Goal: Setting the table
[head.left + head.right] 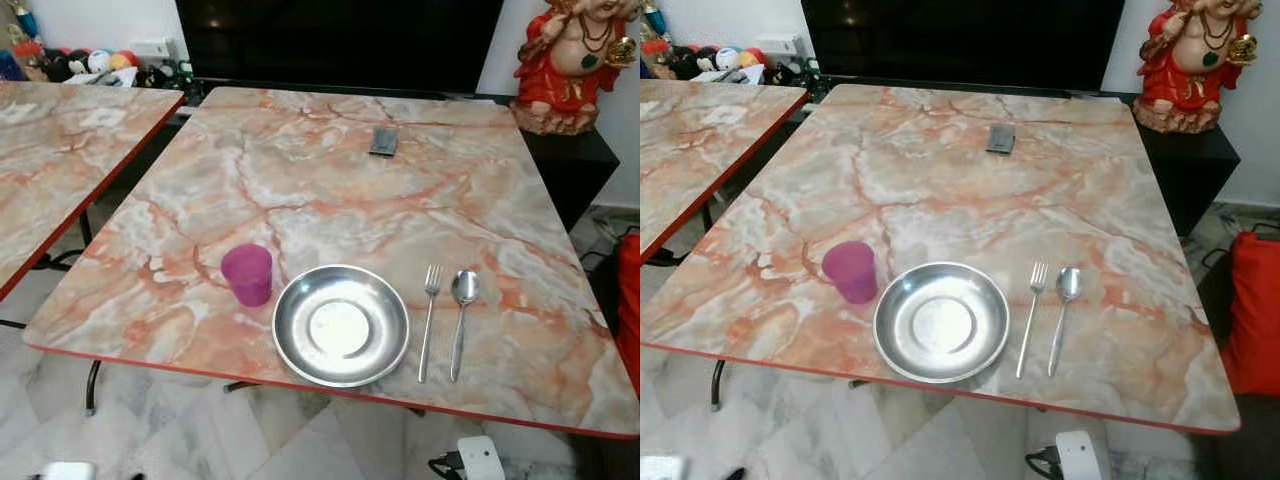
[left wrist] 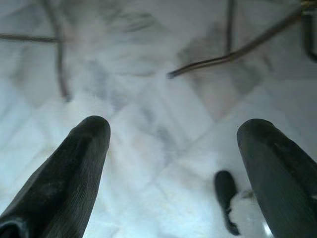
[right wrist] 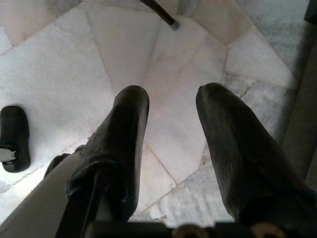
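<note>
A marble-patterned desk (image 1: 330, 190) with a red edge is standing before the robot, and the place setting is lying along its near edge. A round steel plate (image 1: 341, 325) is sitting there, with a pink cup (image 1: 247, 274) standing upright just beside it on the robot's left. On the plate's right a fork (image 1: 429, 318) and a spoon (image 1: 461, 318) are lying side by side, close together but apart, their handles pointing toward the near edge. A small dark flat object (image 1: 383, 141) is resting well apart from these, toward the far side of the desk. A second, similar desk (image 1: 50, 160) is standing to the left, and a red and gold figurine (image 1: 570, 60) is sitting on a dark cabinet at the far right. Both arms are hanging low, below desk level, well apart from the setting. The left gripper (image 2: 173, 131) is pointing down at the pale marble floor (image 2: 148, 99), its fingers (image 2: 74, 163) spread wide and holding nothing. The right gripper (image 3: 171, 101) is also facing the floor tiles, its fingers (image 3: 124, 139) parted with a clear gap and gripping nothing.
</note>
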`<state>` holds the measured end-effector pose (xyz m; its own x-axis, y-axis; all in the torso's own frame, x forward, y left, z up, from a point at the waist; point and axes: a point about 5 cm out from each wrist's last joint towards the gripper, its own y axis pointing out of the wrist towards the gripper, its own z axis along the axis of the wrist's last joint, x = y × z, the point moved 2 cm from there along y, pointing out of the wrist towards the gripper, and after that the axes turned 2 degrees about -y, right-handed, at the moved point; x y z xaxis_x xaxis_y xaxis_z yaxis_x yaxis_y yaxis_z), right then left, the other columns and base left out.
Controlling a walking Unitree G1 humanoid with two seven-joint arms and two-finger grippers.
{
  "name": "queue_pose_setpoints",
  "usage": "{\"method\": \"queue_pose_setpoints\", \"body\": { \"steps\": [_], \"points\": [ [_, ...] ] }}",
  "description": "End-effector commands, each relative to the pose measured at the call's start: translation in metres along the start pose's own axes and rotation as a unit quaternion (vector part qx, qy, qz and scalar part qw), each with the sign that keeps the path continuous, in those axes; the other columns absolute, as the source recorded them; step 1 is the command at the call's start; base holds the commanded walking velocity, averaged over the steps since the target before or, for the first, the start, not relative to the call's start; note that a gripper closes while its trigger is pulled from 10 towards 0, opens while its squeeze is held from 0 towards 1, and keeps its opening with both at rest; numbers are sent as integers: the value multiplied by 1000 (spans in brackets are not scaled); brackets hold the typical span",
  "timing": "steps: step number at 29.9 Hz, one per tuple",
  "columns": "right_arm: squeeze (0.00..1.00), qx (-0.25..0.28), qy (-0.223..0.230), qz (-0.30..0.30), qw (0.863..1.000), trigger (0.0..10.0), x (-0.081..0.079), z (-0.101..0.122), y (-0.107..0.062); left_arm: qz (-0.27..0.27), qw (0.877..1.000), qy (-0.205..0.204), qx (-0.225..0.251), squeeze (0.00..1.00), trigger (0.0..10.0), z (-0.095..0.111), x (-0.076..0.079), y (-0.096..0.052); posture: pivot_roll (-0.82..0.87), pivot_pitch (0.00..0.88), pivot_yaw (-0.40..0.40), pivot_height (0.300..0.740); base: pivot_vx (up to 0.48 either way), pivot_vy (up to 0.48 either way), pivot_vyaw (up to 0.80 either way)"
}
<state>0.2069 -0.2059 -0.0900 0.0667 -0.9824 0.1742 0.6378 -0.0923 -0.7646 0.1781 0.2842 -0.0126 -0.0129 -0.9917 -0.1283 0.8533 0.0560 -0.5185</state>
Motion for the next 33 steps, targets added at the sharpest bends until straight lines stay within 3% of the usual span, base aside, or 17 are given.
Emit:
{"method": "queue_pose_setpoints", "body": {
  "steps": [1,2,4,6,11,13,15,20,26,33],
  "points": [
    [0,-12,4,-2,1000,10000,-1,-6,-1,-47,997,42,-36,0,10000,-12,21,13,65,105,0,740,0,0,0],
    [0,-14,4,-4,1000,10000,-1,-7,-1,-64,995,42,-60,0,10000,-17,38,30,51,102,3,740,0,0,0],
    [0,-15,4,-6,1000,10000,-1,-7,-1,-64,995,40,-64,0,10000,-18,41,33,51,102,3,740,0,0,0],
    [0,-16,6,-8,1000,10000,-1,-8,-1,-70,993,19,-93,0,10000,-26,56,42,42,96,9,740,0,0,0],
    [0,-16,9,-9,1000,10000,-2,-8,-1,-71,987,12,-144,0,10000,-44,78,46,28,91,14,740,0,0,0],
    [0,-16,12,-10,1000,10000,-3,-8,-1,-53,986,-21,-155,0,10000,-49,83,46,27,84,7,740,0,0,0],
    [0,-17,12,-10,1000,10000,-2,-9,-1,-32,985,-49,-164,0,10000,-53,84,45,27,84,7,740,0,0,0],
    [0,-17,12,-10,1000,10000,-2,-9,-1,-10,980,-61,-190,0,10000,-66,81,39,25,72,6,740,0,0,0],
    [0,-17,12,-8,1000,10000,-4,-9,-2,14,973,-61,-223,0,10000,-86,69,27,27,60,11,740,0,0,0],
    [0,-17,12,-8,1000,10000,-4,-9,-2,21,971,-62,-230,0,10000,-90,67,25,27,60,11,740,0,0,0]
  ]
}}
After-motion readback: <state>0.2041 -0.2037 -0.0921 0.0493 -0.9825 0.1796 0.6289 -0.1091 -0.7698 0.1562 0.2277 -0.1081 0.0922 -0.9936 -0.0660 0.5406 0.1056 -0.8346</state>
